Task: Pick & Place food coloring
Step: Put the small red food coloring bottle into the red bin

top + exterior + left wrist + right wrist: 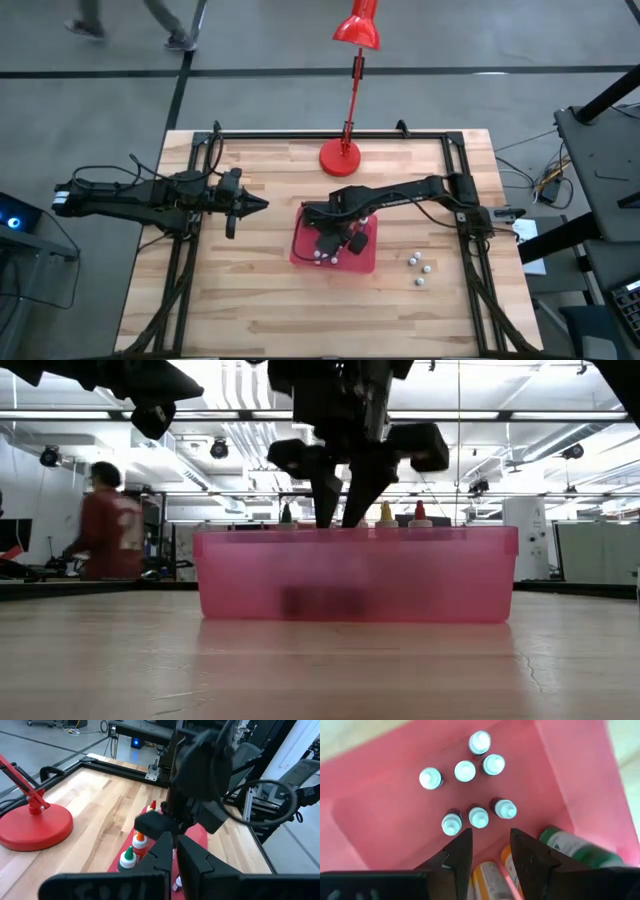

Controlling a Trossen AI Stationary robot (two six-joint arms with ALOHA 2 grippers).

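The red tray (pixel 370 262) sits at the table's middle. Food coloring bottles with a green cap (pixel 129 856), an orange cap (pixel 139 839) and a red cap (pixel 152 806) stand at its far side, and their tips (pixel 385 513) show above its rim. My right gripper (pixel 490 834) hangs open over the tray, pointing down, with green (pixel 570 845), orange (pixel 507 862) and yellow (pixel 487 876) bottles just below its fingers. It touches none of them. My left gripper (pixel 262 205) waits shut, raised, left of the tray.
Several small white-topped round pieces (pixel 465 771) stand inside the tray. Four more (pixel 420 268) lie on the wood to the tray's right. A red desk lamp (pixel 341 156) stands at the far middle. A black frame (pixel 330 133) runs along the table's edges.
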